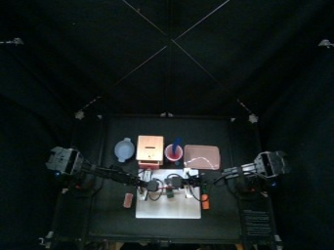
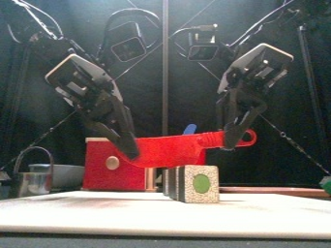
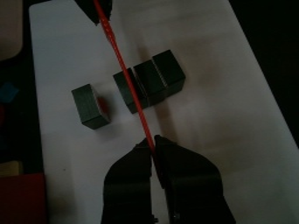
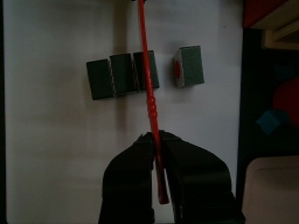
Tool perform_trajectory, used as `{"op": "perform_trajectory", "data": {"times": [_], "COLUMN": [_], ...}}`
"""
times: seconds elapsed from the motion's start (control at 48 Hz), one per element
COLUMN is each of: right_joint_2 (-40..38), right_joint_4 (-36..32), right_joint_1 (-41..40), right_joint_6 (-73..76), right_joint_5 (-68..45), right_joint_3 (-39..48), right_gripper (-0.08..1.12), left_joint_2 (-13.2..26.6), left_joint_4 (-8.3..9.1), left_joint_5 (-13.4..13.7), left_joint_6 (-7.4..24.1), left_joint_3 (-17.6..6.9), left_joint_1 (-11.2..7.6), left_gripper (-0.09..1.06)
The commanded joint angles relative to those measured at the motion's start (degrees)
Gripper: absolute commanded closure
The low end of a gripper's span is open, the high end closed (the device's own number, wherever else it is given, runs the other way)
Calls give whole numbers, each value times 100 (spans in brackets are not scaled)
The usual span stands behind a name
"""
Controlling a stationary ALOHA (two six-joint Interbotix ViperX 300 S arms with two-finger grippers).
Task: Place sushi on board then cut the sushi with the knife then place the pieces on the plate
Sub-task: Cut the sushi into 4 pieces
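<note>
In the top view, the flat white cutting board is seen at the front of the surface, and the flat pink tray is set behind the board, toward its right. In the front view, the red toy knife is held level above the board, pinched at one end by the left end effector and at the other by the right end effector. Both are pressed together on it. If the ends were lowered unevenly, or the blade met a block instead of a seam, the dark green sushi roll on the board could be tipped or pushed aside rather than parted. In the left wrist view, one block is seen apart from three joined blocks. In the right wrist view, the blade appears over the joined block nearest the loose one, ahead of the pinching jaws.
</note>
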Motion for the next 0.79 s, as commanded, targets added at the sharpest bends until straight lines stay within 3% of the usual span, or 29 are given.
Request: {"op": "perform_trajectory", "data": {"times": [0.021, 0.208, 0.479, 0.792], "right_joint_2": [-237, -299, -378, -404], "right_joint_4": [-9, 316, 334, 97], "right_joint_1": [-53, -44, -105, -202], "right_joint_6": [53, 53, 35, 35], "right_joint_5": [-88, -88, -105, -149], "right_joint_3": [-211, -105, 26, 88], "right_gripper": [63, 63, 63, 63], "left_joint_2": [-79, -18, 105, 105], "left_joint_4": [26, 18, 35, 176], "left_joint_5": [-114, -105, -114, -88], "left_joint_6": [18, 9, 26, 26], "left_joint_3": [-536, -633, -703, -738], "left_joint_1": [-88, -229, -193, -158], "left_gripper": [63, 63, 63, 63]}}
